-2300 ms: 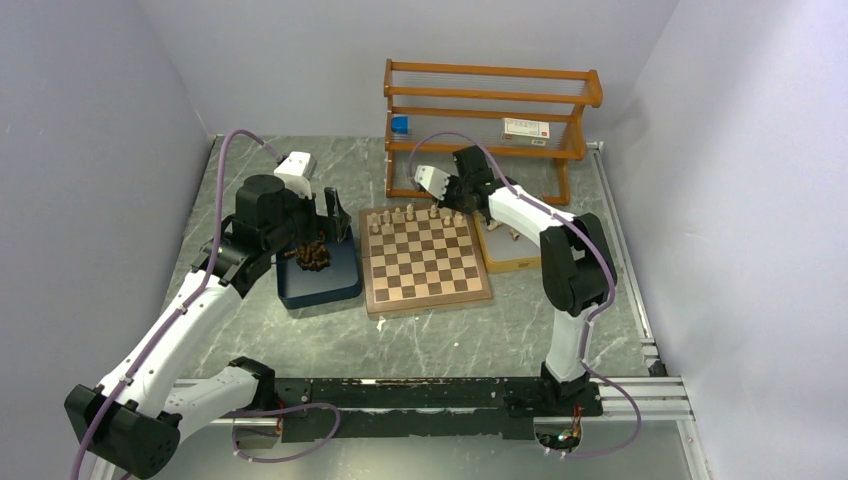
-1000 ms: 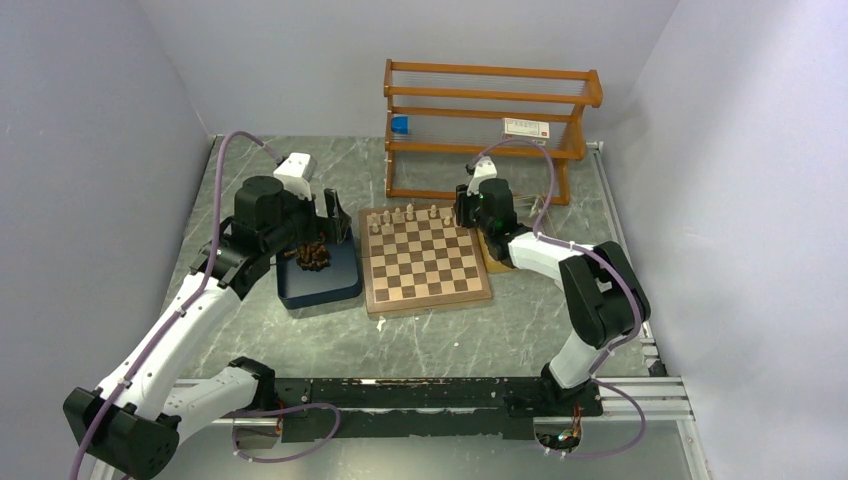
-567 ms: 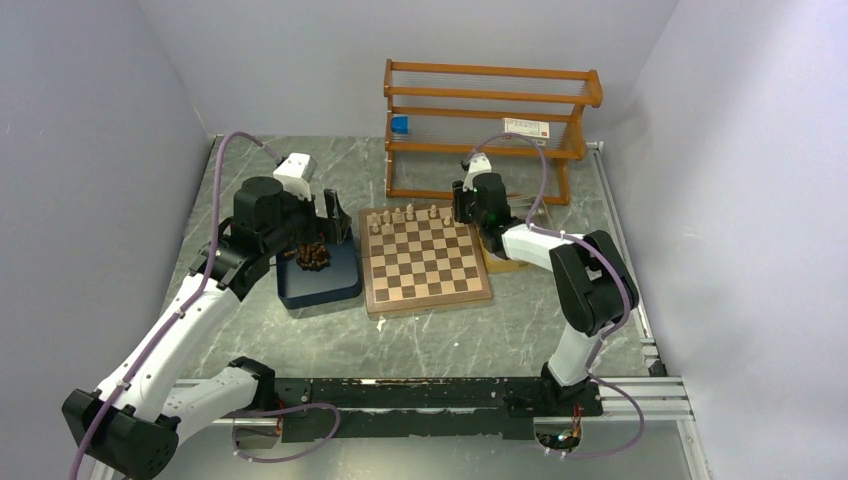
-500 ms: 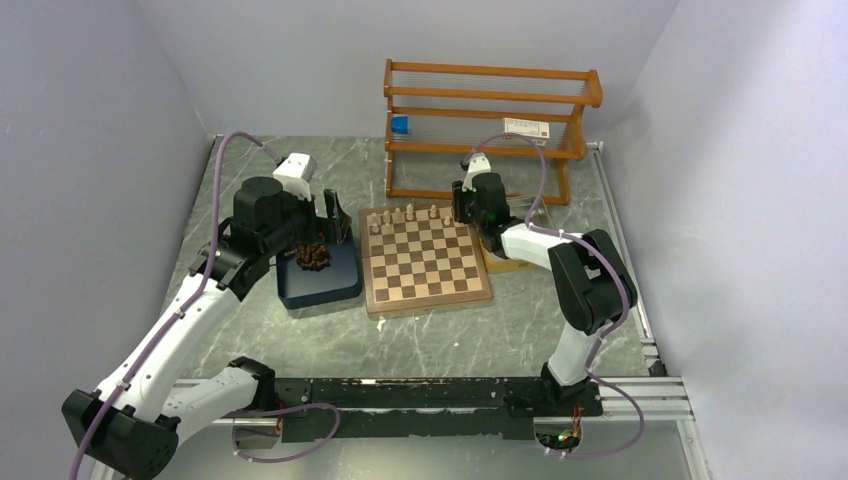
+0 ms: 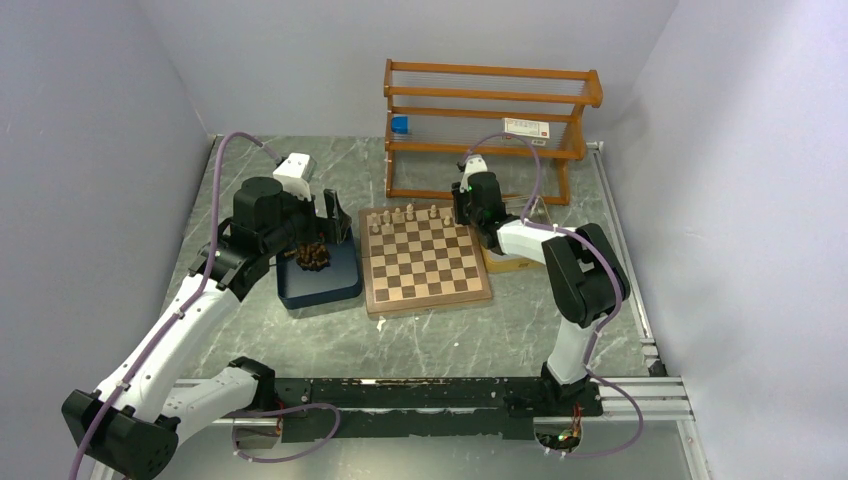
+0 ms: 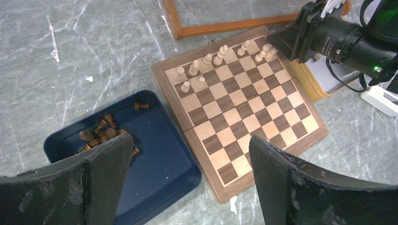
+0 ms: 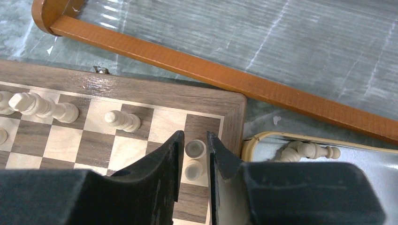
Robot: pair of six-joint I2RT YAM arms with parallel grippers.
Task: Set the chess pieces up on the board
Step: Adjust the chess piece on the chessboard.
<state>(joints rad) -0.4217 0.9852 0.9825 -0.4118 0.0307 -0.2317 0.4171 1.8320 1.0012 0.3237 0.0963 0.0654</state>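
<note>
Right wrist view: I cannot tell if the right gripper (image 7: 195, 135) clamps the cream wooden chess piece (image 7: 194, 159) on the checkered wooden board (image 7: 141, 91), far-right corner.

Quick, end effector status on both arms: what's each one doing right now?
Left end effector: open, holding nothing, above the dark blue tray.
Right end effector: part open around a cream chess piece at the board corner square.

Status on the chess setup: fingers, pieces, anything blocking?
Left fingers open, over blue tray of dark pieces. Right fingers part open around pale piece near board's far right corner. Nothing in the way.
</note>
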